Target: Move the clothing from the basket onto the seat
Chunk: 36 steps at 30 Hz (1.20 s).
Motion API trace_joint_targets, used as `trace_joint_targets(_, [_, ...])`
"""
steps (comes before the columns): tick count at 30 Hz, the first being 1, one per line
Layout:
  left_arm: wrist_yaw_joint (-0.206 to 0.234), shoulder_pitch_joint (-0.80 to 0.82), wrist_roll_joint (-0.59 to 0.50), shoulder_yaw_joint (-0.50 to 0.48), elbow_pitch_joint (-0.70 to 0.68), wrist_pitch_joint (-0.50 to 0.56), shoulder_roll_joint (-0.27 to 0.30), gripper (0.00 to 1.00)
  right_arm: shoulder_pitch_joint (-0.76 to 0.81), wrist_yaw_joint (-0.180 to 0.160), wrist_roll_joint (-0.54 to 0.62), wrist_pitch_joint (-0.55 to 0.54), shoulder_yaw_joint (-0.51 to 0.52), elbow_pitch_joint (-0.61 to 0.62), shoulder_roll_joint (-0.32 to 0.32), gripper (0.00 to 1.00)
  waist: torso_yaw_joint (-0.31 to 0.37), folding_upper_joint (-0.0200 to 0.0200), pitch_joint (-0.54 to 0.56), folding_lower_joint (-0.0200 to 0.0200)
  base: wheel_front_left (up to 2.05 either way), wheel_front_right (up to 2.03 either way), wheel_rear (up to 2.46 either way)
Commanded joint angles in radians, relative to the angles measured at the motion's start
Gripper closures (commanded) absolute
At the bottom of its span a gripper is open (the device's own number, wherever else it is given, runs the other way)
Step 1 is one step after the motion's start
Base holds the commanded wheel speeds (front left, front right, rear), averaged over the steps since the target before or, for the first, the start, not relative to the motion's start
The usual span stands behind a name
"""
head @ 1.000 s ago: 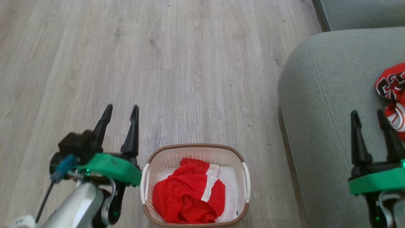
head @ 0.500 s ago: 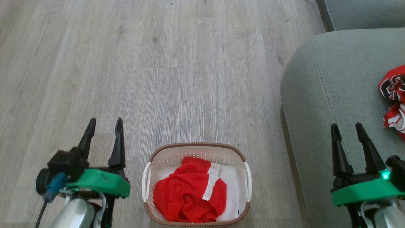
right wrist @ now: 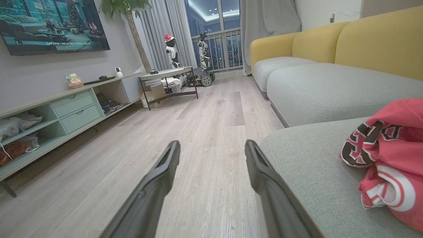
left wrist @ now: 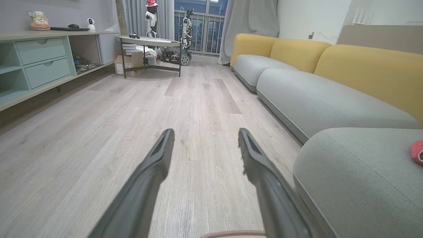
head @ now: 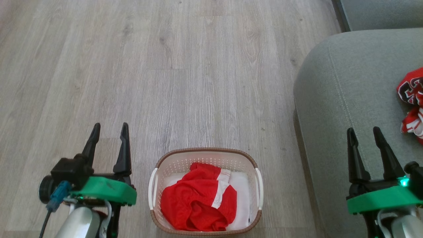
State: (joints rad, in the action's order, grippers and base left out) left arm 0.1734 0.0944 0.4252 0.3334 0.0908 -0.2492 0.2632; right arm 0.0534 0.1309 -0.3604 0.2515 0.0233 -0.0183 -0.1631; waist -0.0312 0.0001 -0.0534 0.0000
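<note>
Over the last second both arms have drawn back toward the robot's body. The left gripper has pulled down and away from the basket. The right gripper has slid back along the seat, clear of the jersey. Both pairs of fingers stand spread wide and hold nothing.

The jersey lies bunched on the seat. The shorts are heaped in the basket on the white sheet that lines it. The basket sits on the floor between your two arms, near the seat's front.

Here is what you should watch. The mesh looks thin and slack, so a deep pinch may catch the sheet along with the shorts, or lift the light basket too. If you grab only a trailing fold, the shorts could slip out and drop short of the seat. The floor is smooth pale wood plank, so a nudged basket may skid.

Beyond, your wrist views show yellow sofa backs, a pale green shelf unit and a television.
</note>
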Motion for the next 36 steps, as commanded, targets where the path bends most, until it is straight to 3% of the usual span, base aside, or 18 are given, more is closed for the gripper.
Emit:
trace_joint_targets(1, [-0.006, 0.025, -0.011, -0.052, -0.028, -0.013, 0.005, 0.0, -0.024, 0.0, 0.009, 0.01, -0.016, 0.038, -0.014, 0.0, 0.0, -0.0001, -0.001, 0.0, 0.0, 0.0, 0.0])
trace_joint_targets(15, [-0.056, 0.031, -0.054, -0.094, -0.005, -0.013, -0.036, 0.0, -0.043, 0.0, 0.008, 0.01, -0.02, 0.043, -0.011, 0.0, 0.013, -0.0001, -0.028, 0.0, 0.0, 0.0, 0.0])
trace_joint_targets(36, [-0.142, 0.202, -0.087, -0.055, 0.111, -0.012, -0.077, 0.0, -0.181, 0.0, 0.017, 0.01, -0.011, 0.09, 0.002, 0.0, 0.087, -0.0001, -0.276, 0.0, 0.0, 0.0, 0.0])
